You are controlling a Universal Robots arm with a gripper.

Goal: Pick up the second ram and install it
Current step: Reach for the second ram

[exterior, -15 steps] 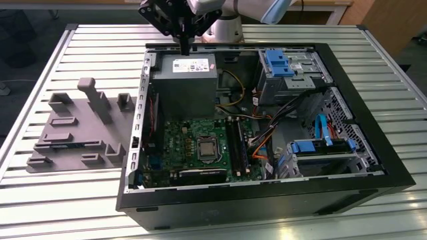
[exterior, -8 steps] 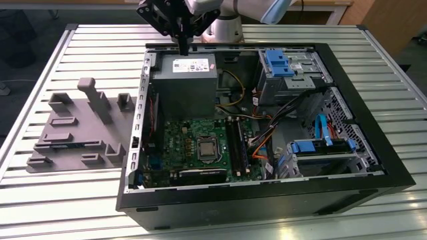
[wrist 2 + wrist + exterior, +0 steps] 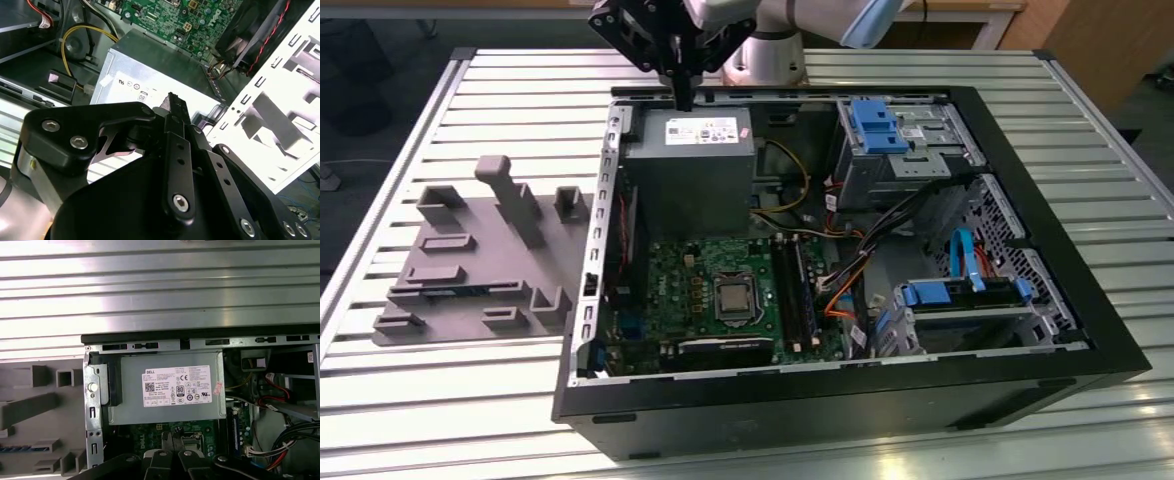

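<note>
Empty tool [image 3: 683, 98] pinched closed, tip just above the case [image 3: 787, 92] rim by the power supply [image 3: 687, 165]; open air around it. The second ram [image 3: 454, 291] lies in the gray fixture [image 3: 520, 260] on the slatted desk [image 3: 520, 90], well apart, toward the exterior view's left.

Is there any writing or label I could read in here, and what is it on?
White rectangular label on the grey metal power-supply box: print too small to quote reliably.
Small pale sticker at that box's edge: blurred, unreadable.
Green circuit board: white lettering too small to read.
</note>
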